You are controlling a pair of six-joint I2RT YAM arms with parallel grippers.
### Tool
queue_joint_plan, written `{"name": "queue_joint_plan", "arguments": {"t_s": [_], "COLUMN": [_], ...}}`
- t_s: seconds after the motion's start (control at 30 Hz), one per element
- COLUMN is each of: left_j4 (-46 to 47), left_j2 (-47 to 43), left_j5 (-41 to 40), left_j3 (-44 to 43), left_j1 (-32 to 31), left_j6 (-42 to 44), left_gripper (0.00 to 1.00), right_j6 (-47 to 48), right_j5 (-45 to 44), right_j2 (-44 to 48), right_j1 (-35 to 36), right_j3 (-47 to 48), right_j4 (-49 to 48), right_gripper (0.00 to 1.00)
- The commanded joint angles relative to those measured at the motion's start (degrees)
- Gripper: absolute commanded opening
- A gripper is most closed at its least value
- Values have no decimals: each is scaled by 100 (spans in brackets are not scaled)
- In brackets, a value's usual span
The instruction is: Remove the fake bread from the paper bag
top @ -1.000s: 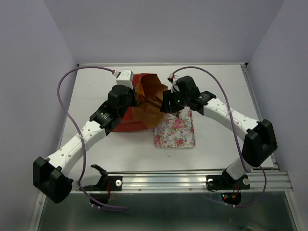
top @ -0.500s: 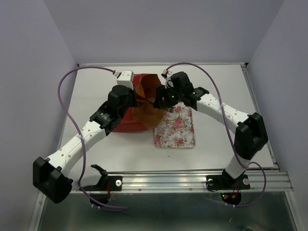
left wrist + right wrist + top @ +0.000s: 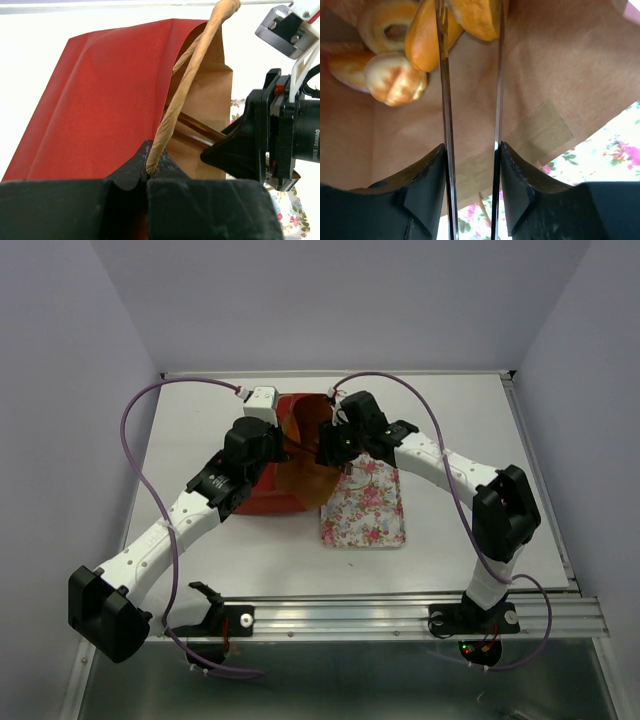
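Since a second ago, the right arm has swung left off the floral tray (image 3: 365, 510) and pushed its right hand (image 3: 470, 30) into the mouth of the paper bag (image 3: 110, 100). The mouth, crumpled and flapped open then, now stands rounder. The left arm has not shifted.

Left hand (image 3: 147, 175): closed on the paper bag, with the cord handle (image 3: 185, 85) running down into the pinch. The bag lies on its side on the desk (image 3: 450, 420), red outside and brown inside, its opening facing the right arm and its lower lip just over the tray's far left corner.

Right hand: holding metal tongs, whose two thin arms (image 3: 444, 100) stand a narrow gap apart, deep in the bag. One golden piece (image 3: 472, 12) sits between their tips, at the top edge of the wrist view. I cannot tell whether they are pinching it yet or only flanking it.

The fake bread (image 3: 395, 80) is all inside the bag, against its far end:
- a longer loaf (image 3: 422, 42) is just left of the tongs' left arm, touching or partly behind it
- a ring-shaped one (image 3: 385, 25) is further left
- a round bun is below the ring, resting against the loaf
- another piece is partly hidden behind the bun

Writing: small vertical lettering on the right arm's wrist housing (image 3: 305, 135) reads "DAMIAO" — the only text I can make out. A strip of tape (image 3: 540, 130) crosses the bag's inner wall, with no print on it.
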State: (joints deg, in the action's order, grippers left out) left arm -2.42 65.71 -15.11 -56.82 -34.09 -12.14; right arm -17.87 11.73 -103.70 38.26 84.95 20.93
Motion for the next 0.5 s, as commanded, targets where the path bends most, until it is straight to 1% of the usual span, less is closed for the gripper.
{"name": "queue_joint_plan", "arguments": {"t_s": [0.0,0.1,0.13,0.27,0.3,0.33,0.47], "left_j4": [294,303,277,250,250,250,250], "left_j2": [-208,-226,-226,-173,-173,-164,-173], "left_j5": [-185,-343,-482,-738,-765,-817,-870], "left_j3": [21,48,48,4,-5,-5,-5], "left_j1": [-46,-37,-37,-37,-37,-37,-37], "left_j6": [36,-34,-95,-209,-253,-280,-368], "left_gripper": [0,0,0,0,0,0,0], "right_j6": [20,20,-49,-173,-191,-226,-252], "right_j5": [-171,-258,-302,-338,-355,-347,-49], "right_j2": [78,463,560,1123,1228,1316,1634], "right_j1": [59,111,111,111,111,111,111], "right_j3": [312,172,119,-153,-241,-294,-514], "right_j4": [-379,-388,-379,-388,-388,-388,-405], "right_gripper": [26,24,21,9,4,1,1]}}
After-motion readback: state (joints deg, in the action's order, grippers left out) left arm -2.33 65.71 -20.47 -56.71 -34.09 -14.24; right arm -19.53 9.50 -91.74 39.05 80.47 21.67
